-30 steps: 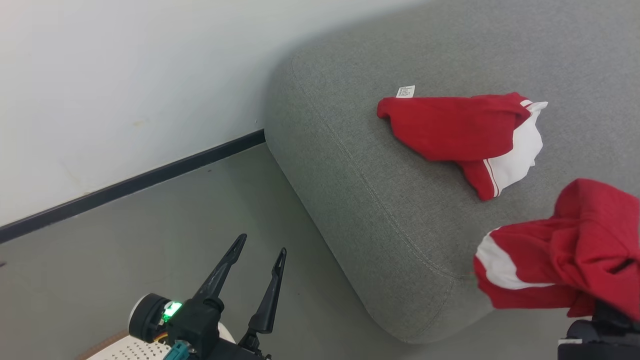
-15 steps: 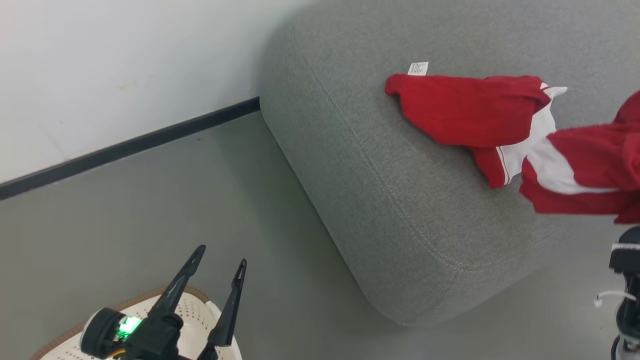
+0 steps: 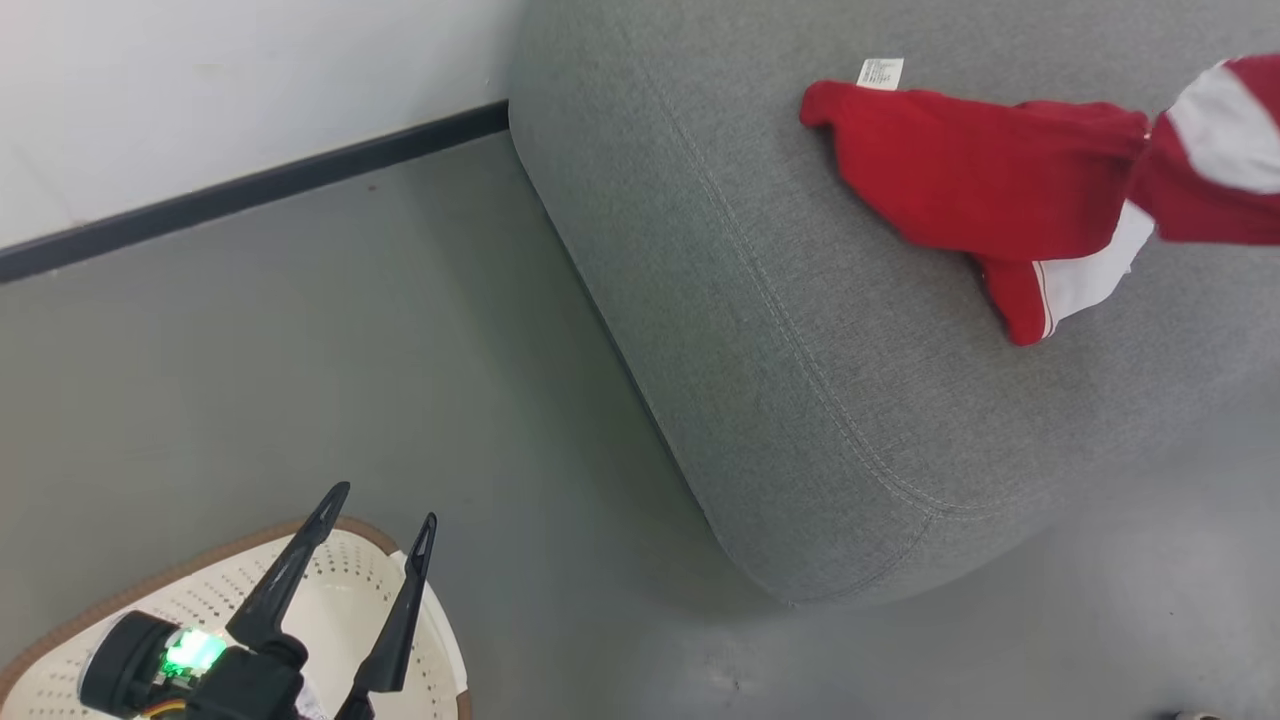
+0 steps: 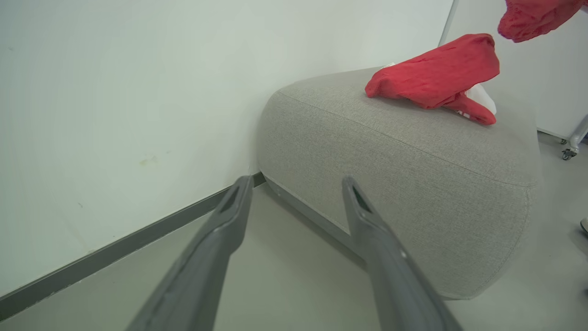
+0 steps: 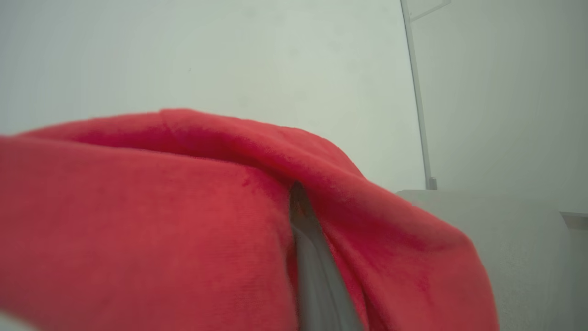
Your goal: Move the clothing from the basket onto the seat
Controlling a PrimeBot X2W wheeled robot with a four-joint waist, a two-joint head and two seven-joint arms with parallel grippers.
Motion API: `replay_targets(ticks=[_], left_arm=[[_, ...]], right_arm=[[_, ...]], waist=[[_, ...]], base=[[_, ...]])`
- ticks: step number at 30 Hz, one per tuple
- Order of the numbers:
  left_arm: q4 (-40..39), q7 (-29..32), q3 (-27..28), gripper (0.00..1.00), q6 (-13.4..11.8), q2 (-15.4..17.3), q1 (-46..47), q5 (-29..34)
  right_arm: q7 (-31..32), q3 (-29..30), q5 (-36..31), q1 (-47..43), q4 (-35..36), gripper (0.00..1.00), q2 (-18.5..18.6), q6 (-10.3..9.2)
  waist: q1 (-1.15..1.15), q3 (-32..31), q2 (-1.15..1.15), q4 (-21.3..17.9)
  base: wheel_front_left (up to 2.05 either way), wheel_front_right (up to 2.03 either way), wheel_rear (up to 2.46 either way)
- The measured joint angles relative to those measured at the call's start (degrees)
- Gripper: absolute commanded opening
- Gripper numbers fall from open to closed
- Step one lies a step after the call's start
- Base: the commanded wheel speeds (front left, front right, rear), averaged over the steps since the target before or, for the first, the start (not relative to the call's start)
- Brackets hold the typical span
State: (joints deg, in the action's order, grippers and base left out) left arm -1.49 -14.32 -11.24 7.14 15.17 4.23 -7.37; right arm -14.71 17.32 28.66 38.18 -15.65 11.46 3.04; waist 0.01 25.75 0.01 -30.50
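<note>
- The left gripper [image 3: 385, 505] sits at the lower left of the head view, fingers spread wide and empty, over the cream basket [image 3: 200, 585].
- Beyond it, the grey seat [image 3: 800, 330] spans the middle and upper right.
- A red-and-white garment [image 3: 980, 175] with a white tag [image 3: 880, 73] lies on the seat, well apart from those fingers.
- At the upper right edge a second red garment [image 3: 1215, 150] hangs over the seat. In the right wrist view the right gripper [image 5: 298, 197] is pinched on it, with cloth bunched on both sides.
</note>
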Motion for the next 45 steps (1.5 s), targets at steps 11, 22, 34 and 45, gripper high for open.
replay_targets(ticks=[11, 22, 34, 45], left_arm=[[-1.79, -0.01, 0.01, 1.0, 0.01, 2.3, 0.07, 0.05], [-2.56, -0.01, 0.01, 1.0, 0.01, 3.56, 0.43, 0.05], [-4.76, -0.16, -1.64, 1.0, 0.01, 6.16, 1.47, 0.03], [-7.24, -0.16, -4.07, 1.0, 0.02, 7.59, 1.46, 0.05]], right_arm=[[-0.01, 1.69, 0.13, 11.11, -7.23, 0.0, 3.77, -0.07], [-0.01, 0.65, -2.22, 17.86, -20.0, 0.0, 5.99, -0.98], [0.0, -2.18, -5.05, 22.76, -32.12, 0.0, 6.79, -2.1], [-0.01, -5.12, -7.66, 24.78, -38.44, 0.0, 6.8, -1.9]], waist=[[0.0, 4.12, 0.0, 0.87], [0.0, 7.45, 0.0, 3.59], [0.0, 10.75, 0.0, 5.89], [-0.01, 11.25, 0.0, 6.04]], base=[[0.0, 0.0, 0.0], [0.0, 0.0, 0.0], [0.0, 0.0, 0.0], [0.0, 0.0, 0.0]])
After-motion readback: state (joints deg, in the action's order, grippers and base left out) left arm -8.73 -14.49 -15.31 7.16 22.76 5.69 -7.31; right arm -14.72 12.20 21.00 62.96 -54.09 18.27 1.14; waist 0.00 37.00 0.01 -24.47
